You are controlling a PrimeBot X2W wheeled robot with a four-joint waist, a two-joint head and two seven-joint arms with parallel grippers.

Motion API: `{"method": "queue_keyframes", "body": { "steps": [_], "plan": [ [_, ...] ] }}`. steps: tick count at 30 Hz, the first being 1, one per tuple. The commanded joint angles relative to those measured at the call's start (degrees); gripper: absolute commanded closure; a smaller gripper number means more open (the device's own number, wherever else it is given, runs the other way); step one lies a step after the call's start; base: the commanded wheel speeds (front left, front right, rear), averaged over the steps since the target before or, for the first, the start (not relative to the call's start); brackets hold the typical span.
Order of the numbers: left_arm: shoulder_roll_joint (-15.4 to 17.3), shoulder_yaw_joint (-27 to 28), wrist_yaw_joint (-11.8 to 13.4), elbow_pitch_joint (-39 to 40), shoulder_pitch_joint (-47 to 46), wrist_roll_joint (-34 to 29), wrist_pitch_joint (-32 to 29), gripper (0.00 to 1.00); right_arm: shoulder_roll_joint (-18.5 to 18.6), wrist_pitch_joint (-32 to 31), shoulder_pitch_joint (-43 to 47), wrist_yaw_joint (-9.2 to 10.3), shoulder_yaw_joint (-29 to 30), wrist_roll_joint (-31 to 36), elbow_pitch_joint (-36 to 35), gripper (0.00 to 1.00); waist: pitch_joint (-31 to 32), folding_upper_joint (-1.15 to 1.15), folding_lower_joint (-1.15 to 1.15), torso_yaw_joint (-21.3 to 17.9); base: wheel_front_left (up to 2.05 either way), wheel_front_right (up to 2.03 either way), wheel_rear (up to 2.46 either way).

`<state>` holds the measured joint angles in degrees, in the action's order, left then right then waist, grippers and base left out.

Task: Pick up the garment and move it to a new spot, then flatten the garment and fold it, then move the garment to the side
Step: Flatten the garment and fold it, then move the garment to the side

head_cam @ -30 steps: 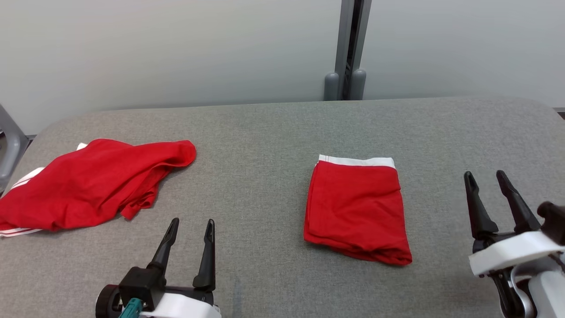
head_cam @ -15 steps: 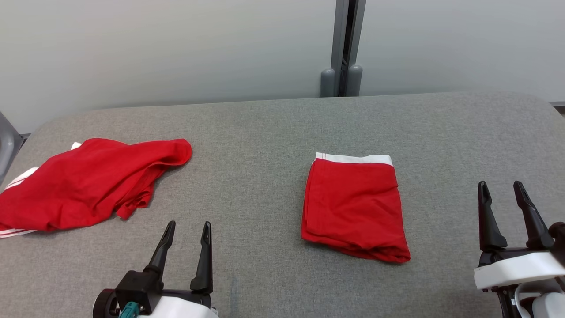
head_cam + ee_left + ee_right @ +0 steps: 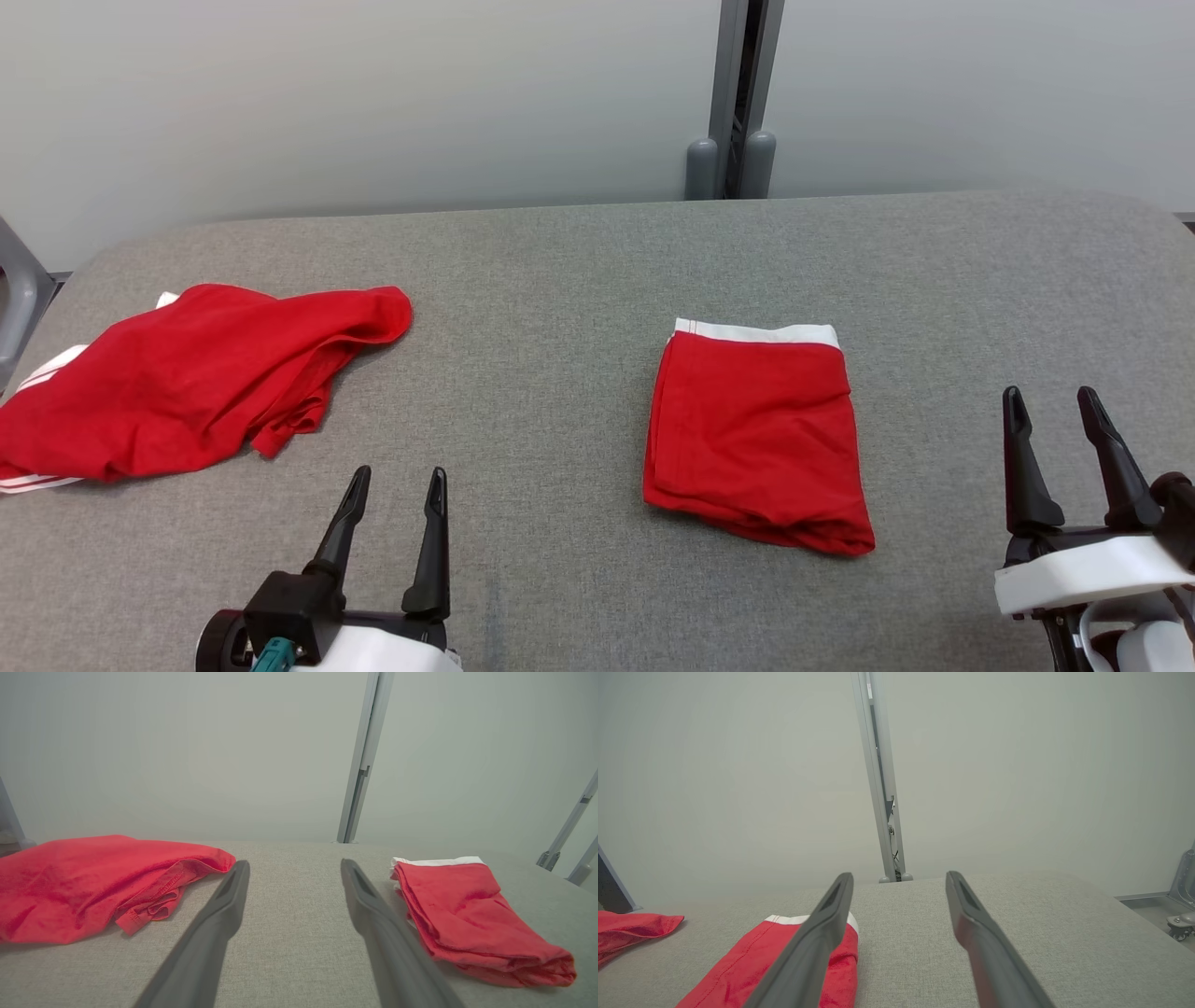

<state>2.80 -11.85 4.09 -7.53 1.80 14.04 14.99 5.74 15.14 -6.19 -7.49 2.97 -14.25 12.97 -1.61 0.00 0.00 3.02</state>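
A crumpled red garment (image 3: 177, 383) with white stripes lies at the table's left, also in the left wrist view (image 3: 93, 882). A second red garment (image 3: 756, 429), folded into a neat rectangle with a white waistband, rests right of centre (image 3: 467, 914) (image 3: 752, 970). My left gripper (image 3: 400, 473) stands open near the front edge, between the two garments, with nothing in it (image 3: 295, 863). To the right of the folded garment my right gripper (image 3: 1049, 392) is open and empty as well (image 3: 900, 875). Neither gripper touches cloth.
The grey fabric-covered table (image 3: 560, 280) has rounded far corners. Behind it rise a pale wall and a grey vertical post (image 3: 738, 93). A grey frame leg (image 3: 19, 299) stands off the table's left end.
My right gripper has drawn back toward the near edge and slightly right. The head view has shifted a little. Both garments and the left gripper stay where they were.
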Motion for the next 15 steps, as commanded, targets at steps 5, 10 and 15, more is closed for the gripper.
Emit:
{"method": "queue_keyframes", "body": {
  "steps": [5, 10, 15],
  "plan": [
    [0.21, 0.23, -0.11, 0.19, -0.53, -0.40, 0.21, 0.00, 0.10, 0.05, 0.46, 0.00, -0.03, 0.02, 0.31, 0.00, -0.03, 0.00, 0.00, 0.01, 0.00, 0.00, 0.00],
    [0.21, 0.06, -0.14, 0.22, -0.80, -0.41, 0.21, 0.00, -0.21, 0.05, 0.26, 0.00, 0.43, -1.34, 0.57, 0.00, -0.25, 0.00, 0.00, 0.09, 0.00, 0.00, 0.00],
    [0.20, -0.41, -0.23, 0.17, -1.39, -0.30, 0.21, 0.00, 0.56, 0.05, -0.41, 0.00, -0.85, -2.25, 2.34, 0.00, -1.28, 0.00, 0.00, 0.58, 0.00, 0.00, 0.00]
  ]
}}
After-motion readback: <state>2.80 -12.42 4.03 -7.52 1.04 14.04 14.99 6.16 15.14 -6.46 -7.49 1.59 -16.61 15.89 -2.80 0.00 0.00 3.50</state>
